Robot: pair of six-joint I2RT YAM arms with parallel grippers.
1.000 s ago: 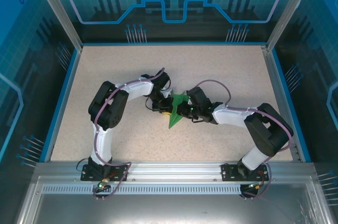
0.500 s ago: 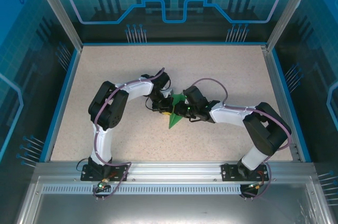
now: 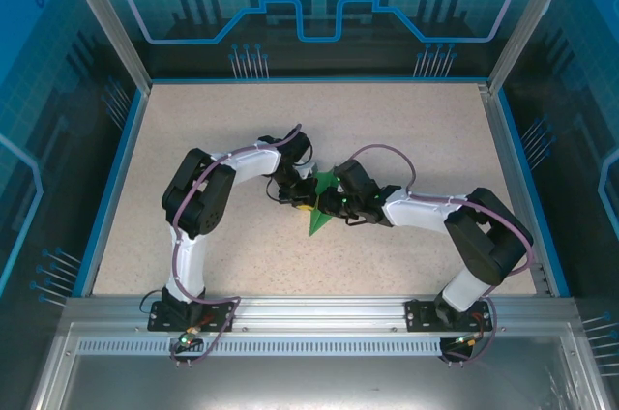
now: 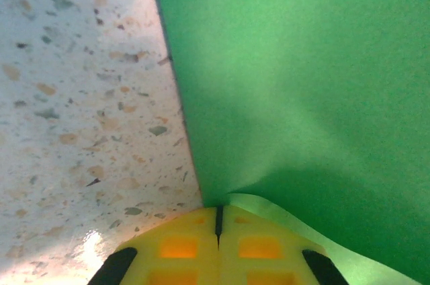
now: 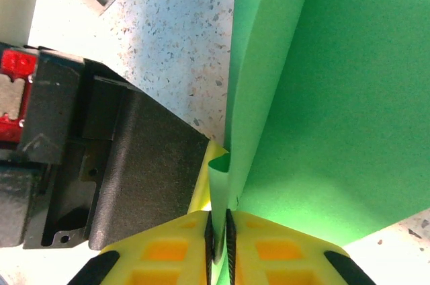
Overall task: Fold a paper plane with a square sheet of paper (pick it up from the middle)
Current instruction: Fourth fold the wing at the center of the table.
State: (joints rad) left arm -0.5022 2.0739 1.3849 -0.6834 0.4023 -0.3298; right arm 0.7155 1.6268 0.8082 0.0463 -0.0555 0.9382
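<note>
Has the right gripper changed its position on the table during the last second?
Yes. The right gripper, part open around the green paper, has shifted slightly to the left, away from the blue rail on the table's right side.

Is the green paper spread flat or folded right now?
Folded. The green paper tapers to a point, and the right gripper is part open around doubled layers along a crease.

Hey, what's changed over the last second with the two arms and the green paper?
The right arm slid a little to the left, bringing its wrist further over the green paper and closer to the left gripper. The right gripper stayed part open around the paper's edge; nothing was let go. The left arm, its shut grip and the paper's place on the table look unchanged.
</note>
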